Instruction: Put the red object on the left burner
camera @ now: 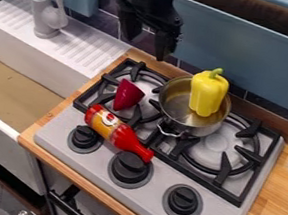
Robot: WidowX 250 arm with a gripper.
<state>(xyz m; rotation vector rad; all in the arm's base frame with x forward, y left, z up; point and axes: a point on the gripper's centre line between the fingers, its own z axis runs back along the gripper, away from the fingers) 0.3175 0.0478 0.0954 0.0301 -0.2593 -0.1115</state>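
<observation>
1. Black two-finger gripper point(147, 38), fingers spread, hangs behind-left of the shiny metal pot point(174, 111).
2. Dark-red cone-shaped object point(128, 95) lies left of the pot, seemingly already on the left burner point(137, 70), camera-ward of the gripper, tapering camera-ward.

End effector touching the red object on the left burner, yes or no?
Apart. The camera view shows the end effector hanging above and behind the red object, with part of the grate visible between them.
</observation>
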